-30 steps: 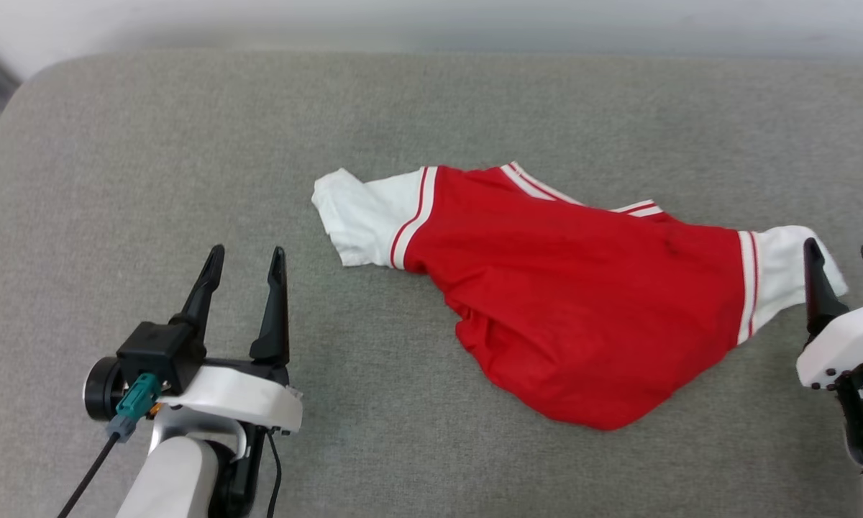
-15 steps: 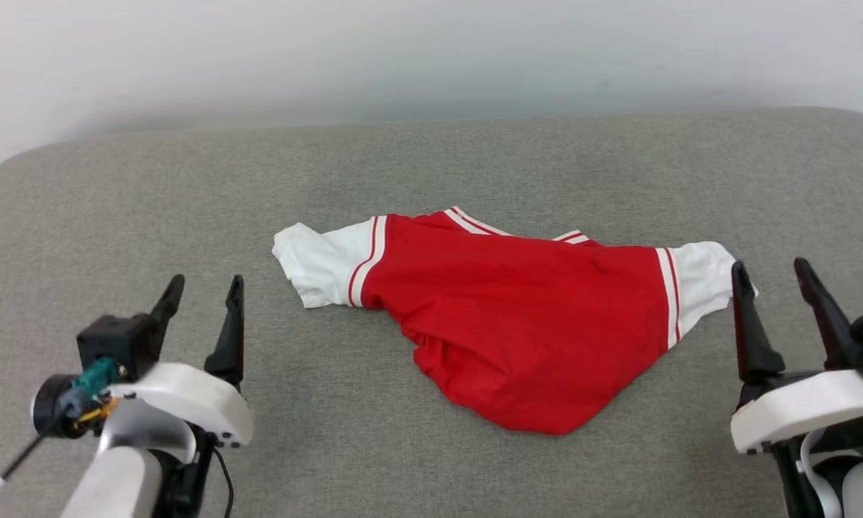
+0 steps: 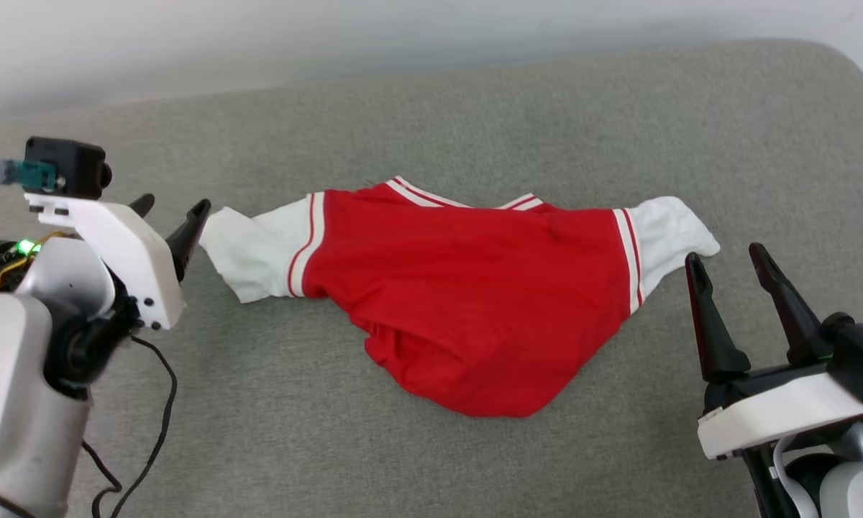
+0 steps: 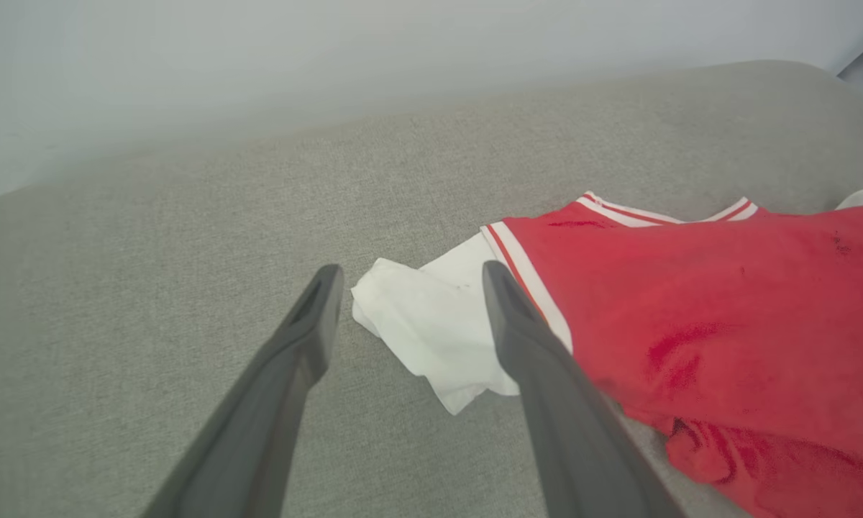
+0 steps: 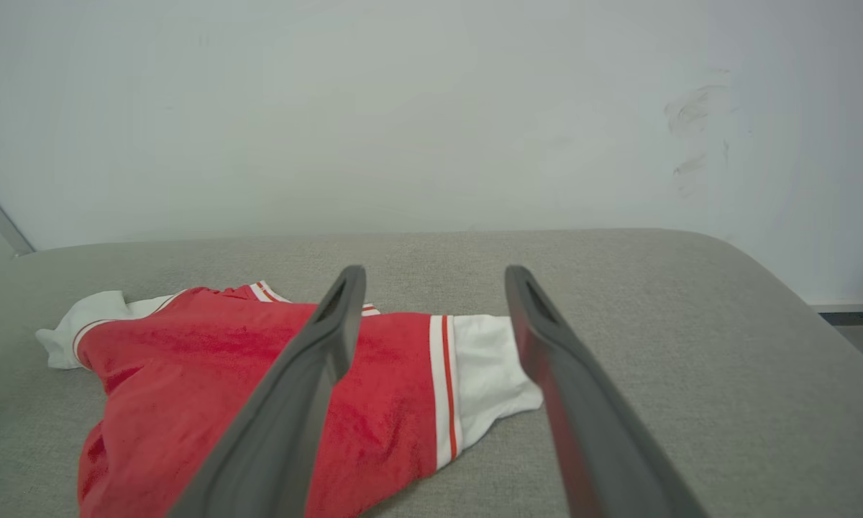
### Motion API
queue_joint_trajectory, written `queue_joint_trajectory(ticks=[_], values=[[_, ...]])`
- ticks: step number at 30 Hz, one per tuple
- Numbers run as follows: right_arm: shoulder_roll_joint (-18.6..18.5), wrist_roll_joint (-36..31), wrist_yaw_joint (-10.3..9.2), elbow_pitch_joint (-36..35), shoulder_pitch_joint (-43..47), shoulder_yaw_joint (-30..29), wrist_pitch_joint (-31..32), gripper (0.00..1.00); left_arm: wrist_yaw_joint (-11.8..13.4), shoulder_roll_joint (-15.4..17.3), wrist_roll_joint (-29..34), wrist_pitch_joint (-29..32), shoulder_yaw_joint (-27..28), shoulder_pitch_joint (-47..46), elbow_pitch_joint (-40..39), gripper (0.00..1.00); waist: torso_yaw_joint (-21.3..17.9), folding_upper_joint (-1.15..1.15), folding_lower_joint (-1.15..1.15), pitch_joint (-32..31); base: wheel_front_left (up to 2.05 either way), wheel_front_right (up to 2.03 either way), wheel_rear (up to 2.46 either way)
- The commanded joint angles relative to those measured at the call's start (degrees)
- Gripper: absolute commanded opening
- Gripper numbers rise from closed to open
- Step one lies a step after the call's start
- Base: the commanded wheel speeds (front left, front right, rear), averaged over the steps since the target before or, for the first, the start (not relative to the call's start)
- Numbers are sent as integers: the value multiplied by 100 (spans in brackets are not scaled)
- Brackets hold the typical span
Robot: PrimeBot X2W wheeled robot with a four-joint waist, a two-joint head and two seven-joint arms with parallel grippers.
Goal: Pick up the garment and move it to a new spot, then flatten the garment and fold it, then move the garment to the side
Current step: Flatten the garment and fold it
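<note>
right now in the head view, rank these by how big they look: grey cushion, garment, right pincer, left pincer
1. grey cushion
2. garment
3. right pincer
4. left pincer, partly hidden behind its own wrist.

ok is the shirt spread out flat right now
No, the garment lies bunched on the grey cushion, its red lower part crumpled into a rounded heap with folds.

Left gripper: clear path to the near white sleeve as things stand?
Probably yes. The left gripper is open with its fingertips well above and short of the sleeve, which lies on the grey cushion with nothing between them.
</note>
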Motion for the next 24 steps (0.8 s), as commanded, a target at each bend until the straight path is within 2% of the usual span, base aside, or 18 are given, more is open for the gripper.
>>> queue_joint_trajectory(ticks=[1,6,11,16,20,21,24], values=[[25,64,-2,-11,-104,10,-55,100,-70,80,-122,281,-47,-168,150,100,-200,0,0,278,0,0,0],[26,226,-2,137,-241,35,-211,100,-187,251,-540,1238,-166,-642,733,100,-371,0,0,644,0,0,0],[26,411,-2,353,-394,104,-399,100,-247,379,-699,1648,-264,-989,1237,100,-506,0,0,936,0,0,0],[26,499,-2,576,-528,146,-532,100,-286,351,-840,2046,-427,-1133,1760,100,-599,0,0,1088,0,0,0],[25,562,-1,728,-598,127,-605,100,-286,190,-992,2480,-632,-1008,2103,100,-632,0,0,1102,0,0,0],[26,609,-2,799,-615,96,-608,100,-308,70,-1024,2381,-712,-1001,2191,0,-623,0,0,1100,0,0,0],[26,680,-1,833,-660,44,-544,100,-321,62,-926,1912,-717,-1024,2154,0,-583,0,0,1044,0,0,0]])
